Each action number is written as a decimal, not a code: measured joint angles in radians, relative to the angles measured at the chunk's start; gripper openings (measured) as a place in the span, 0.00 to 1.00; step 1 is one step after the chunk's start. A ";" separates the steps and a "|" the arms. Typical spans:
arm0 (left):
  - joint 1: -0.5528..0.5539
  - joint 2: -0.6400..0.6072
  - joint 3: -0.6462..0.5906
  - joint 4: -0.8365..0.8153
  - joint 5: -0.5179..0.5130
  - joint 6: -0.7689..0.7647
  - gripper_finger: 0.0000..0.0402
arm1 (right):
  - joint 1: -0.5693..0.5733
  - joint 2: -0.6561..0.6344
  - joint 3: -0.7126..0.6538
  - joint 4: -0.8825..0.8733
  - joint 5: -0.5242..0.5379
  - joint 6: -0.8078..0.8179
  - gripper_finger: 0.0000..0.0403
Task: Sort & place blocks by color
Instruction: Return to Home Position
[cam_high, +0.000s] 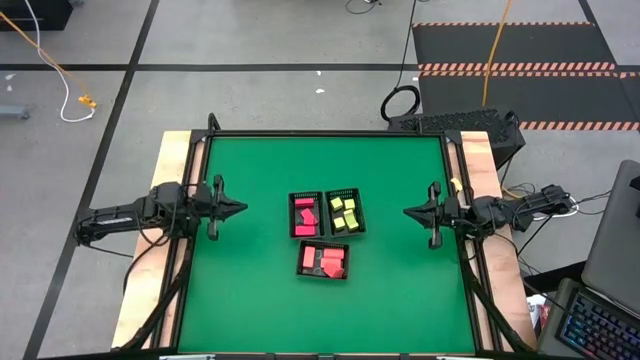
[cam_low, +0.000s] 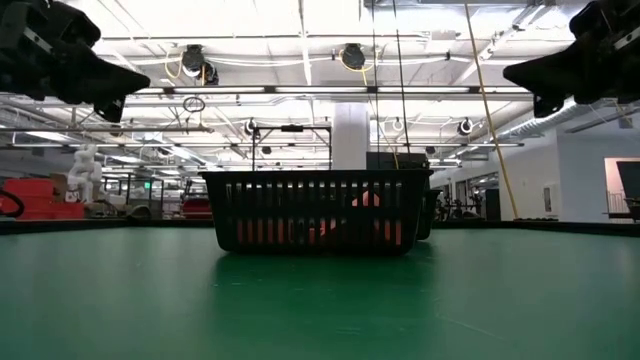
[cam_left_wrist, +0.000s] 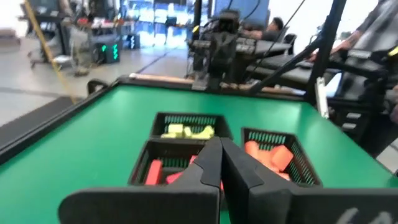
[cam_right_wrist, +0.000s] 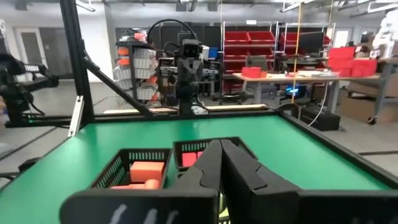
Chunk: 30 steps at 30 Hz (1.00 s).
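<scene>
In the low view, we saw the red blocks (cam_low: 320, 232) only as glimpses through the front tray's (cam_low: 300, 195) mesh wall. That tray hid the rear trays (cam_low: 428, 212) but for one end. The top edge cut off the left end effector (cam_low: 138, 80) and the right end effector (cam_low: 512, 72). From above, the yellow-green blocks (cam_high: 344, 212) were clear enough for us to count.

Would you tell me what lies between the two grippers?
In the high view, three black trays holding red blocks and yellow-green blocks lie between the left gripper and the right gripper.
</scene>
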 joint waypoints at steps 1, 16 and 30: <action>0.000 0.000 -0.012 0.024 0.009 0.003 0.00 | 0.000 0.000 0.000 -0.005 -0.001 0.011 0.00; 0.000 0.012 -0.071 0.109 0.071 -0.014 0.00 | 0.000 0.000 0.000 -0.061 -0.005 0.062 0.00; 0.000 0.062 -0.071 0.095 -0.027 0.043 0.03 | -0.002 0.013 -0.001 -0.111 0.079 0.061 0.00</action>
